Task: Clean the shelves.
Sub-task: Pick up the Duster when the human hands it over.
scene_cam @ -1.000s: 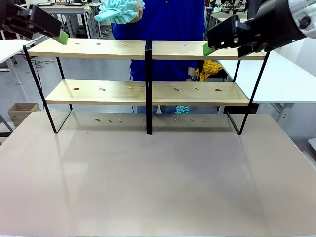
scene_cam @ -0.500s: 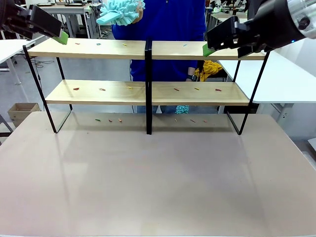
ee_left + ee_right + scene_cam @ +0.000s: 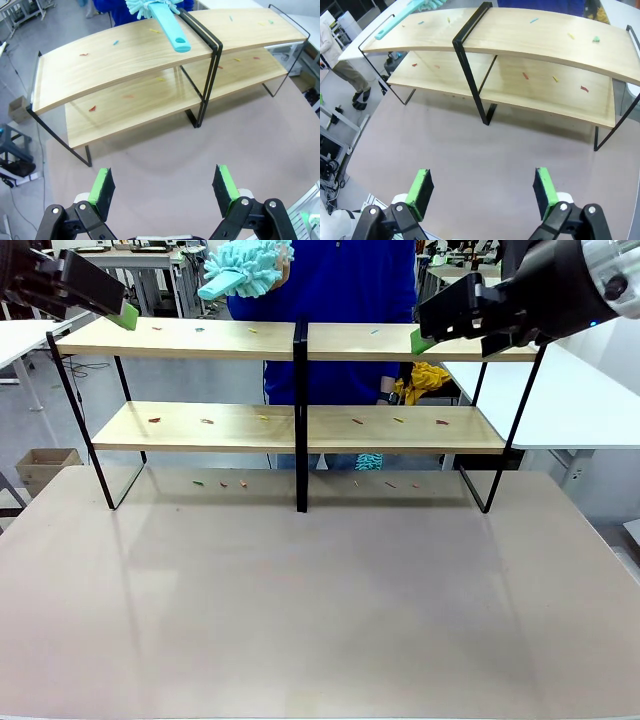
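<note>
The shelves (image 3: 230, 339) stand across the far half of the table: two light-wood boards in a black frame with a central post (image 3: 300, 410). Small coloured scraps (image 3: 206, 421) lie scattered on both boards. A person in blue stands behind them, holding a teal fluffy duster (image 3: 245, 265) above the top board. My left gripper (image 3: 118, 312) hovers open over the top board's left end, and my right gripper (image 3: 428, 337) hangs open over its right half. In the wrist views both the left gripper (image 3: 164, 187) and the right gripper (image 3: 482, 192) are open and hold nothing, looking down on the shelves (image 3: 100, 65) (image 3: 520, 35).
More scraps (image 3: 222, 483) lie on the table (image 3: 320, 620) under the lower board. A yellow cloth (image 3: 425, 380) sits behind the shelves at the right. A cardboard box (image 3: 45, 465) is on the floor at the left. White tables flank both sides.
The person's duster has tilted and dropped slightly toward the top board. Both arms have stayed still.
</note>
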Controlling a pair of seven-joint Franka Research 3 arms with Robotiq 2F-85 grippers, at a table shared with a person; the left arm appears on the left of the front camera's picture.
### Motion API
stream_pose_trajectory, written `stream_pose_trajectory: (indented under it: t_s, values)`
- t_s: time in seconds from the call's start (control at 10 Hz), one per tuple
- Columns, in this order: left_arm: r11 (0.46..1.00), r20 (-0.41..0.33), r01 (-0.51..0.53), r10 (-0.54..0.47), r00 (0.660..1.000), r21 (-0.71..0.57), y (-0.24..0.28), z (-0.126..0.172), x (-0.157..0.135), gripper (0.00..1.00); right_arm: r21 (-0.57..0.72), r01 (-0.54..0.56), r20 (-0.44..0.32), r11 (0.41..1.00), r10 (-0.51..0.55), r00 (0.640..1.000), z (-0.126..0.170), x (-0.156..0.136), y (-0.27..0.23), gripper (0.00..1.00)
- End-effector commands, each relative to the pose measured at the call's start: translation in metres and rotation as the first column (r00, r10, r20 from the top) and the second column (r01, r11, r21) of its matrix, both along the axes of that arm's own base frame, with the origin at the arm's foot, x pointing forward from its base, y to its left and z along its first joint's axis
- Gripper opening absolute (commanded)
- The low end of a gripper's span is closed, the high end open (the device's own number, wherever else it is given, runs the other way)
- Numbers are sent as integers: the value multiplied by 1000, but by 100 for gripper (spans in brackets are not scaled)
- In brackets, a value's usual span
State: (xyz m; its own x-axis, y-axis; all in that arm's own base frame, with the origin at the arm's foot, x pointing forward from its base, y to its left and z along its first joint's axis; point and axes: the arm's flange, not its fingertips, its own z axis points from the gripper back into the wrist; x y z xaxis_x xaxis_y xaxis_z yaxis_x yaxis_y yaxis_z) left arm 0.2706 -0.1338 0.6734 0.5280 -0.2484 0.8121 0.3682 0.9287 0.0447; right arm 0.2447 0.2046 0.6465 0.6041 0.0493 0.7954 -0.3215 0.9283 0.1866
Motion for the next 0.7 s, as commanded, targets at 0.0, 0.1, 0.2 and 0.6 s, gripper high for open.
stream_pose_trajectory:
  t_s: [0.0,0.1,0.2,0.6]
  values:
    - [1000,3,-1,1,1000,-2,0,0,0,100,6,-1,0,1000,1,1000,1,0,-1,100]
    - [1000,3,-1,1,1000,-2,0,0,0,100,6,-1,0,1000,1,1000,1,0,-1,100]
    - [1000,3,-1,1,1000,-2,0,0,0,100,6,-1,0,1000,1,1000,1,0,-1,100]
    - [803,-346,334,-534,772,-493,68,29,68,100,6,-1,0,1000,1,1000,1,0,-1,100]
